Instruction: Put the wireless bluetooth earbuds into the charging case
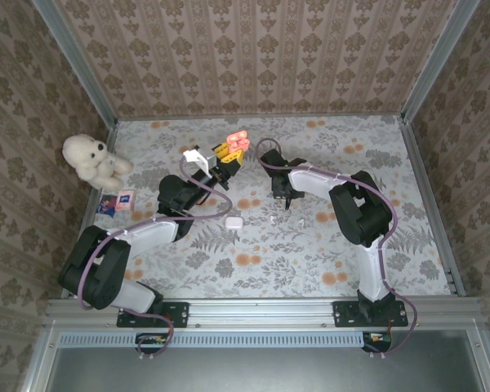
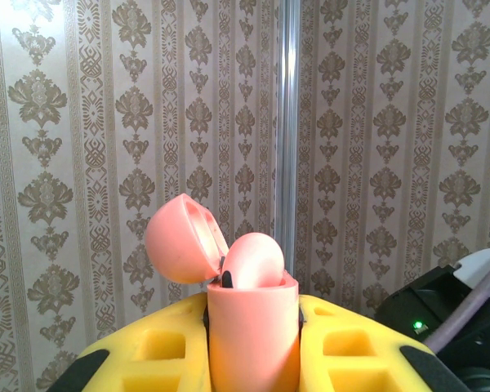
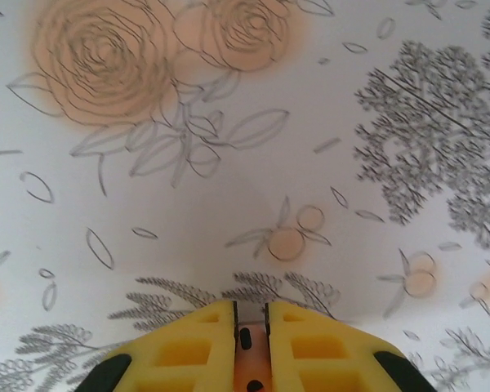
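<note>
Left wrist view: the charging case (image 2: 253,343) is salmon-orange, rounded and upright. It is clamped at its sides between the yellow fingers of the left gripper (image 2: 253,306). Its lid (image 2: 178,241) is hinged open and thrown back to the left. One bud of the same colour (image 2: 253,260) sits in the mouth, its domed back above the rim, with a small black spot at its left edge. The case is raised off the table, with patterned wall behind it.

Right wrist view: the right gripper (image 3: 250,306) points down at the floral table cover (image 3: 229,163). Its jaws are drawn in to a narrow slot and grasp an orange-red earbud (image 3: 249,363). Only a thin strip of the earbud shows, marked with dark spots.

Top external view: this gives the layout, which the wrist cameras do not.
- The left gripper (image 1: 227,157) holds the case (image 1: 237,140) up near the centre rear of the table.
- The right gripper (image 1: 282,194) is low over the cover, a little to the right of it.
- A closed white case (image 1: 233,220) lies on the cover between the two arms.
- A small pale speck (image 1: 275,219) lies near the right gripper; it is too small to identify.
- A white teddy bear (image 1: 94,159) sits at the left rear corner.

The earbud in the right gripper cannot be made out from here.
</note>
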